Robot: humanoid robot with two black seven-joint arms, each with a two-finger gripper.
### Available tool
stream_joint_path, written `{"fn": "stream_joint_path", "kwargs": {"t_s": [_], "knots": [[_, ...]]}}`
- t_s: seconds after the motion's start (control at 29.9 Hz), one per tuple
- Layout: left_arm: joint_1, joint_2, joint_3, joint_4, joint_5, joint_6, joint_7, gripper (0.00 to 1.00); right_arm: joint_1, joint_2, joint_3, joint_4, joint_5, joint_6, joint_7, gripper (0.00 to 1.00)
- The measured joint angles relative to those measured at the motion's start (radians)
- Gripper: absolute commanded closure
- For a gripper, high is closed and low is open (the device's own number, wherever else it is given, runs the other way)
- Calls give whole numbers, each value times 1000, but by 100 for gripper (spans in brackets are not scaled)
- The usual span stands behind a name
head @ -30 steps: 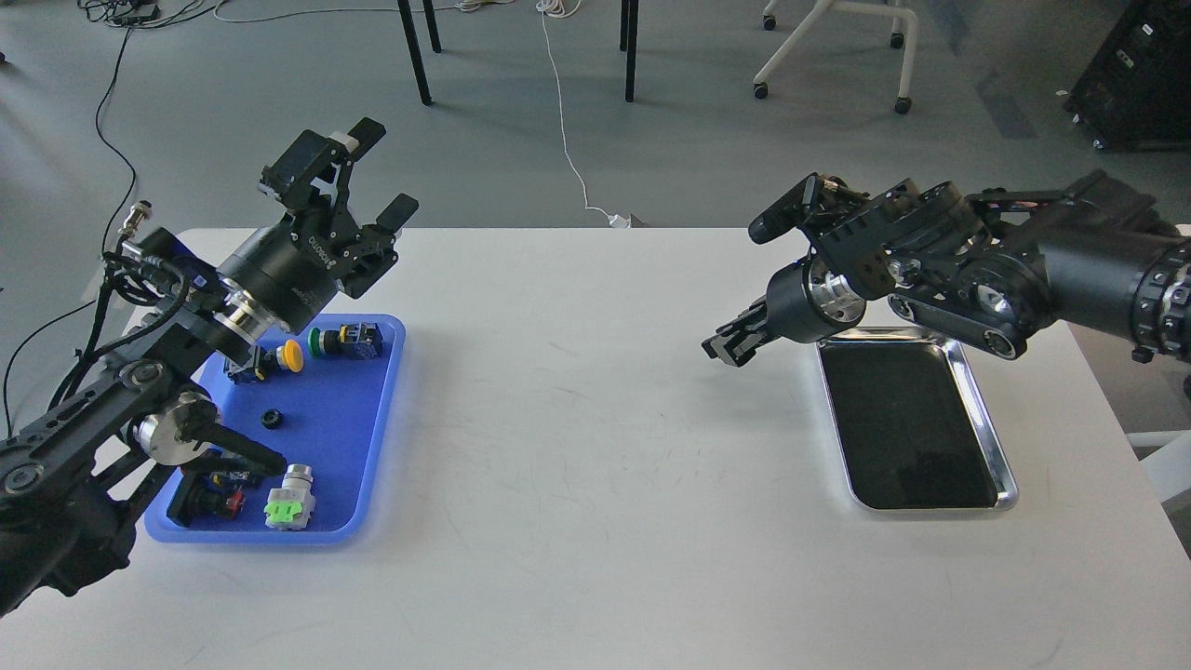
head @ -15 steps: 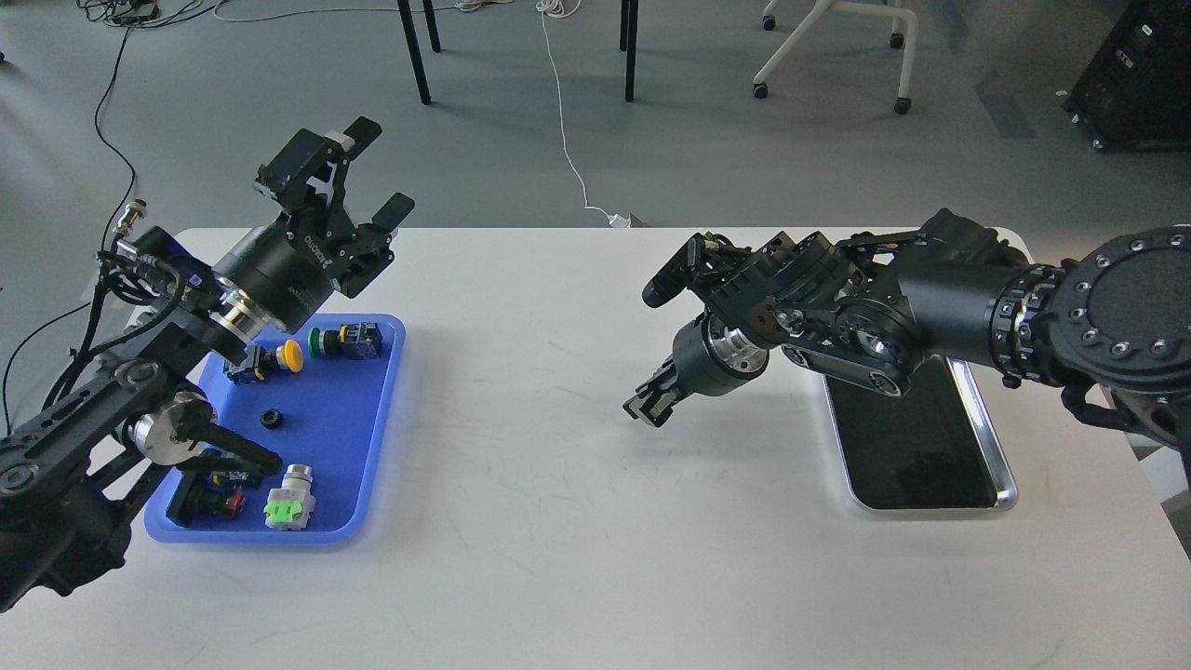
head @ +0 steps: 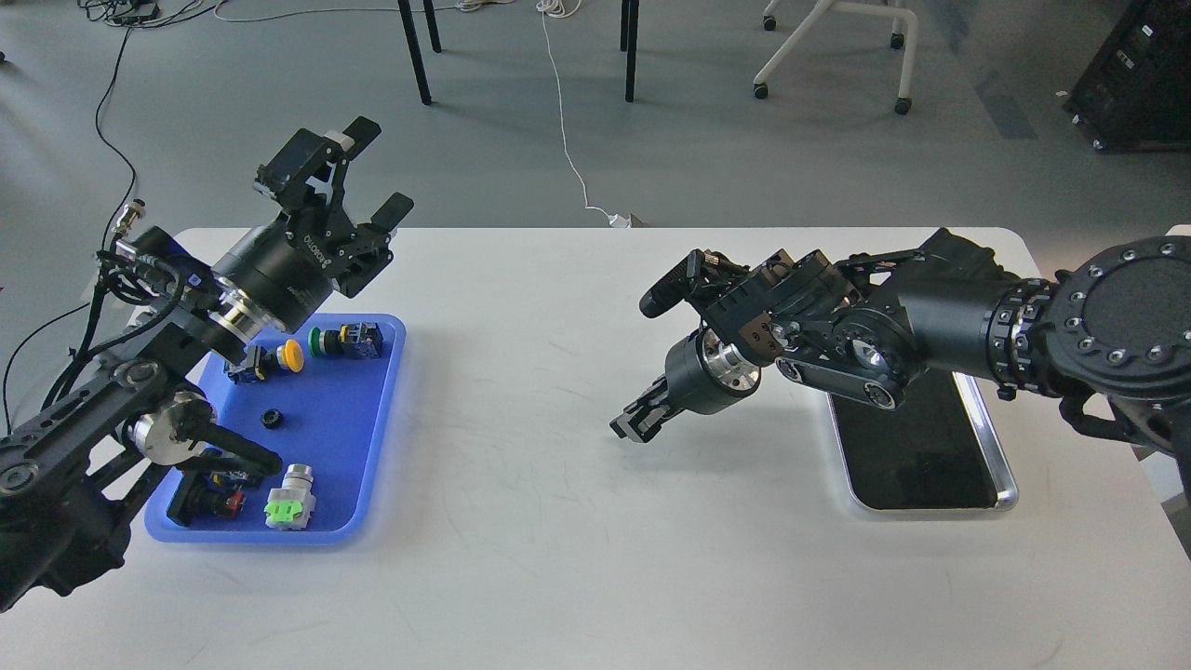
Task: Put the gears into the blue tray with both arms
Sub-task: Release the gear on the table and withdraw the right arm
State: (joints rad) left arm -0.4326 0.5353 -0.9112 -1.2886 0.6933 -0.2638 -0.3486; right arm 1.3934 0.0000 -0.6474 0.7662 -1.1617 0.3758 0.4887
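The blue tray (head: 346, 437) lies at the table's left side. One gear (head: 271, 419), a tiny black ring, rests on its floor near the middle. My left gripper (head: 382, 170) hangs open and empty, tilted up above the tray's far end. My right gripper (head: 629, 428) points down-left just above the bare table, left of the metal tray, with its fingers drawn together. I cannot make out anything between them. No other gear shows.
Several coloured push-button switches (head: 290, 355) lie in the blue tray around the gear. A silver-rimmed metal tray (head: 1003, 470) with a black inside sits at the right, partly under my right arm. Chair and table legs stand on the floor beyond the table.
My right arm has swung left and down from over the metal tray toward the table's middle. The left arm has barely moved.
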Motion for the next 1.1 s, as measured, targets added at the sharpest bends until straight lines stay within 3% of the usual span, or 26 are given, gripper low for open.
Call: {"fn": "stream_joint_path", "kwargs": {"t_s": [0.47,0.74,1.04,1.07,1.1], "knots": [[0,5,0,0,0,0,0,2,-27,0,0,6,2,-26,0,79],[0,5,0,0,0,0,0,2,-30,0,5,6,28,-31,0,47],[0,5,0,0,0,0,-1,2,-28,0,21,5,47,-32,0,28],[0,5,0,0,0,0,-1,2,-28,0,31,4,48,-32,0,24],[0,5,0,0,0,0,-3,2,-26,0,45,3,55,-32,0,14]]}}
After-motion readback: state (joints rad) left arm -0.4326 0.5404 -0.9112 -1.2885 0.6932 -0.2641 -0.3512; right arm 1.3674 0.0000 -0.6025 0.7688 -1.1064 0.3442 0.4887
